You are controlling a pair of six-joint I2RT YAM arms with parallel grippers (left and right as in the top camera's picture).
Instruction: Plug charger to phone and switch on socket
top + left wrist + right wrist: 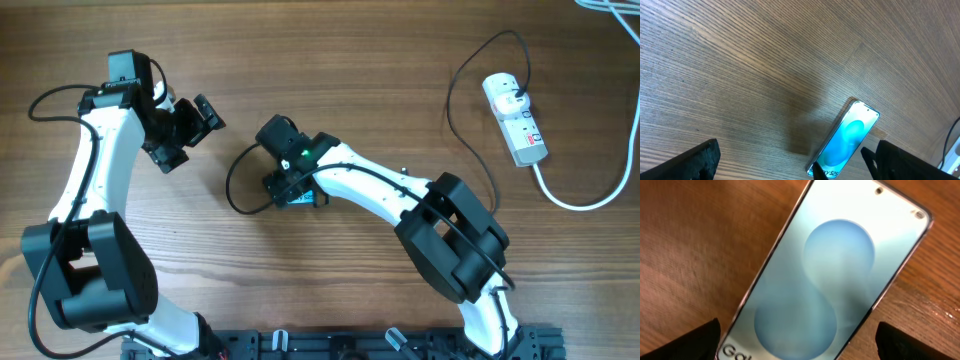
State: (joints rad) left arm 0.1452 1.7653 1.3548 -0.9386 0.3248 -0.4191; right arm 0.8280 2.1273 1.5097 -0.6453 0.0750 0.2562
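Note:
The phone [298, 199] lies flat mid-table with its cyan screen up, mostly covered by my right gripper [290, 183]. In the right wrist view the phone [835, 270] fills the frame, and the right gripper [797, 347] is open with a finger on either side of its lower end. The charger's black cable [232, 185] runs under my right arm; its tip is hidden. Its white plug [507, 99] sits in the socket [522, 125] at the far right. My left gripper [190, 128] is open and empty, left of the phone [850, 142].
The socket's thick white cord [575, 203] curves off the right edge. The charger cable [452, 95] runs in a big arc from the plug down under my right arm. Bare wood lies between the two arms and along the front.

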